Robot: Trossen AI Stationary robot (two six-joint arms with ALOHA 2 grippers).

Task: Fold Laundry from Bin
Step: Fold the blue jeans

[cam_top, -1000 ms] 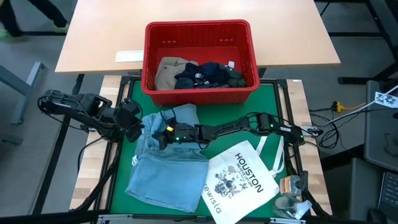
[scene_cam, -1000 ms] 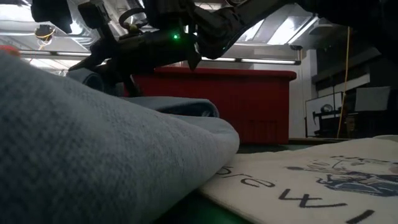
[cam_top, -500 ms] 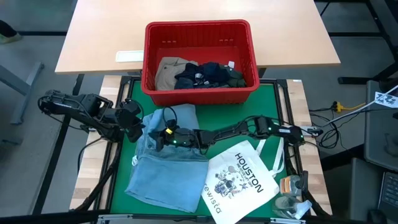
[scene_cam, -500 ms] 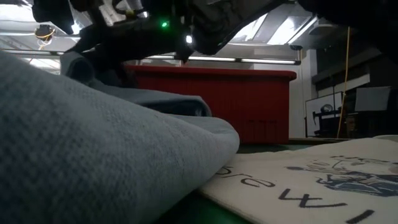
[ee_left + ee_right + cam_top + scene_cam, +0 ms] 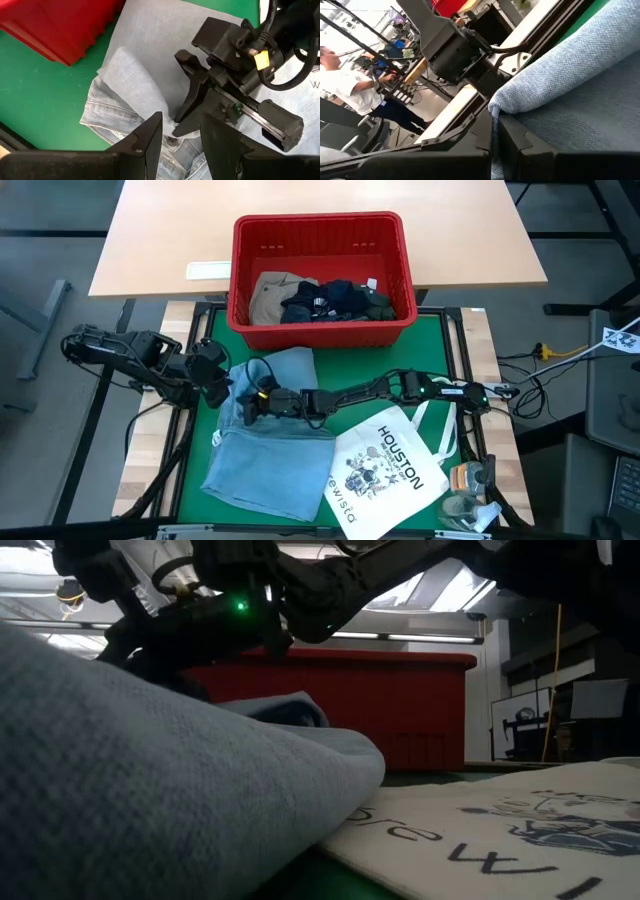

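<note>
The step in hand looks like folding the light blue denim garment (image 5: 268, 442), which lies on the green mat (image 5: 350, 360) in front of the red bin (image 5: 322, 228) where the other laundry (image 5: 325, 298) waits. The right gripper (image 5: 247, 398), jaws pinched shut on a fold of denim, reaches across; the left gripper (image 5: 222, 388), jaws partly apart and empty, hovers at the garment's edge. Next, I judge, the fold must be carried over and laid flat.

R claw (image 5: 248, 402) clamped shut; L claw (image 5: 222, 392) parted.
</note>
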